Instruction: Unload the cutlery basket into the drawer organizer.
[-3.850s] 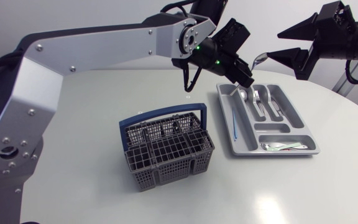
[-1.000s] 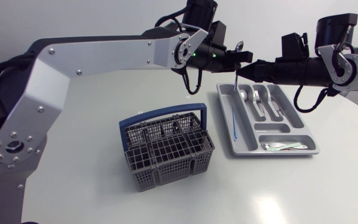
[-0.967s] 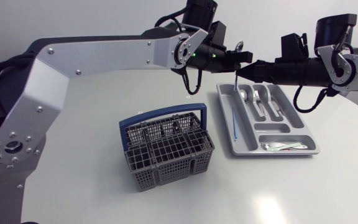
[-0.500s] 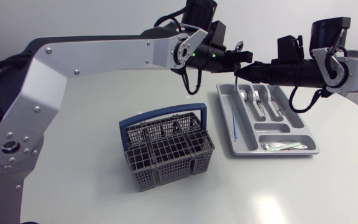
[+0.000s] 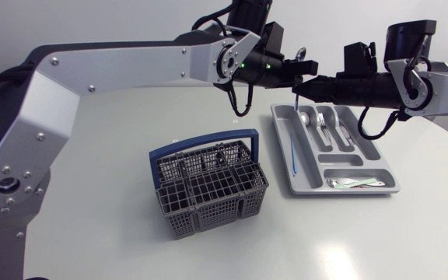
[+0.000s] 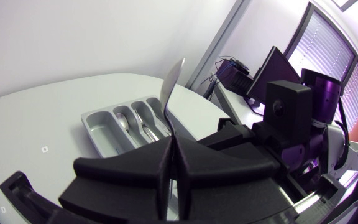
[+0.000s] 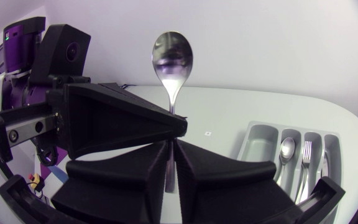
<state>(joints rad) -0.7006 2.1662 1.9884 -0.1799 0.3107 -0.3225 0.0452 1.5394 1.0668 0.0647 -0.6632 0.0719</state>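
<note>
The right gripper (image 5: pixel 306 88) has swung in from the right to meet the left gripper (image 5: pixel 292 78), which has levelled above the organizer (image 5: pixel 280 140). The spoon (image 5: pixel 299 56) now stands upright, pinched by both.

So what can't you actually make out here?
- Head view: what is left in the basket; its mesh walls hide it.
- Both wrist views: the spoon's handle end, hidden between the fingers.
- Head view: the pieces in the tray's near compartment, too small to tell.
- Right wrist view: the tray's near part, behind the right gripper.
</note>
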